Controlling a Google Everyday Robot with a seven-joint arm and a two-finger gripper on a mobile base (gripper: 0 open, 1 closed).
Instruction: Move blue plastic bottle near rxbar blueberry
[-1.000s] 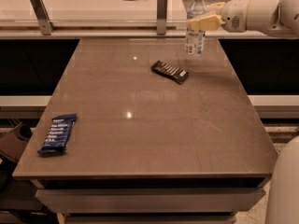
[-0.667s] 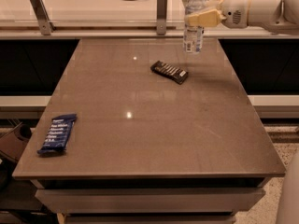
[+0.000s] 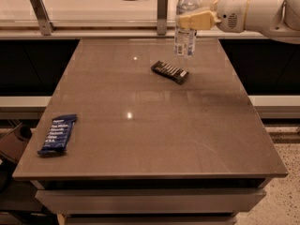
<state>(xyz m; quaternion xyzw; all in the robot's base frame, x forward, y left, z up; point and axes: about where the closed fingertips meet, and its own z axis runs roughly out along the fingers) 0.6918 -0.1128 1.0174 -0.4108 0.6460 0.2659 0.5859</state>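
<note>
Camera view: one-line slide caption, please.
Gripper holds the blue plastic bottle at the far side of the table; the rxbar blueberry lies at its near-left corner.

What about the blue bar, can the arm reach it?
Probably yes: the pincer holds the blue plastic bottle raised over the far side of the table, and nothing tall stands between it and the rxbar blueberry.

Nothing legible: white rows on the flat dark-blue wrapped bar (image 3: 58, 134) (near left), nor the label of the clear plastic bottle (image 3: 185, 43) clasped by the cream gripper (image 3: 186, 20), far right.
</note>
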